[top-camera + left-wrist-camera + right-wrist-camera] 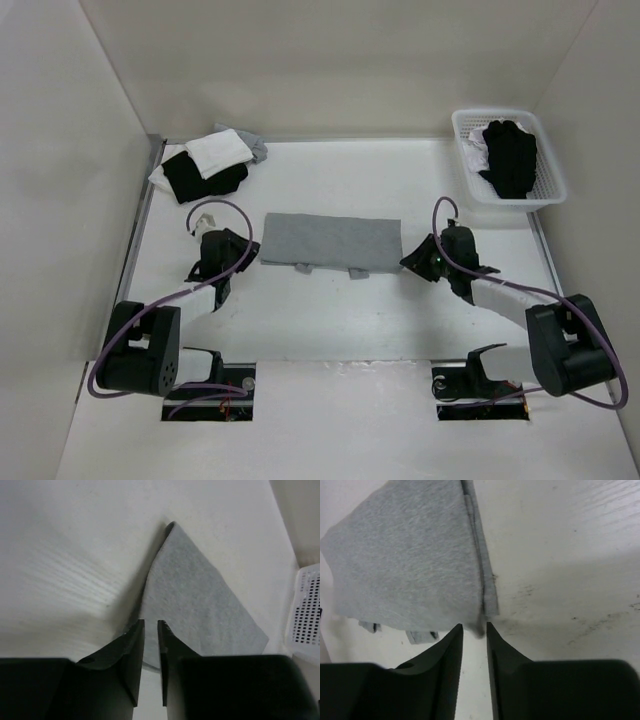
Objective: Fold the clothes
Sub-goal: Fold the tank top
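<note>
The clothes (330, 240), a heather-grey knit top, lie folded into a flat rectangle at the middle of the table, with two small strap ends poking out of the near edge. My left gripper (246, 254) sits low at the rectangle's left end. In the left wrist view its jaws (151, 622) stand a narrow gap apart, just short of the grey fabric (200, 605), with nothing between them. My right gripper (410, 262) is at the right end. In the right wrist view it (474, 626) is open, and the fabric's (410, 555) near corner lies right at the fingertips.
A white basket (545, 190) at the back right holds a black garment (512, 155); its wall (307, 610) also shows in the left wrist view. Black and white folded pieces (205, 165) are stacked at the back left. White walls enclose the table.
</note>
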`<state>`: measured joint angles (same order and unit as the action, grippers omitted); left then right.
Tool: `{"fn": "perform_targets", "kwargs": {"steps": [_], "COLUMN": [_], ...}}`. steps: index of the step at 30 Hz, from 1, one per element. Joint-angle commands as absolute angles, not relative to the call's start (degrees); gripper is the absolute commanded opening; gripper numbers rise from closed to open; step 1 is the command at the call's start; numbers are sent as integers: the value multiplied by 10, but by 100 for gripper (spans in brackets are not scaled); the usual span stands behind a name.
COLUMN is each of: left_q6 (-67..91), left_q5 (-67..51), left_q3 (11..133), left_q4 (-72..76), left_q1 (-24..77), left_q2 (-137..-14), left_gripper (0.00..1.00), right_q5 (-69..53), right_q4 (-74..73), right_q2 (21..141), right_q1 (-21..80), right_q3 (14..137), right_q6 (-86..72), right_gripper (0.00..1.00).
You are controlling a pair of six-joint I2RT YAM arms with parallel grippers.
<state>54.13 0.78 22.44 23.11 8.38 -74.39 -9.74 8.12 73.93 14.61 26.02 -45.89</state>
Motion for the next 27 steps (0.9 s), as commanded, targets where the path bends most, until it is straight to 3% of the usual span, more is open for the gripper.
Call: {"fn": "perform_targets", "kwargs": {"steps": [1,4,8,13,16,18,27], "left_q6": [526,535,535,533,537,538,541], "left_q5": [8,8,13,8,8,11,23], "left_q3": [180,150,144,160,165,170,192], "left_q4": [265,269,268,273,281,281,279], "left_q1": [73,47,51,69,88,110,226], "left_q2": [-737,-707,-674,-679,-680,-679,-686], "left_gripper": [23,31,31,30,30,29,29], "right_q5": [-85,-94,-133,-198,-223,-205,-115], "right_q4": [120,128,157,251,302,325,132], "right_q2": [742,749,828,932,968,948,692], "right_q1": [138,120,107,106,102,87,29], "right_q3": [263,274,307,330,340,325,306], "right_q6": [-449,-442,-444,-508,-549,-563,-476], "right_gripper": [38,49,50,39,14,4,1]}}
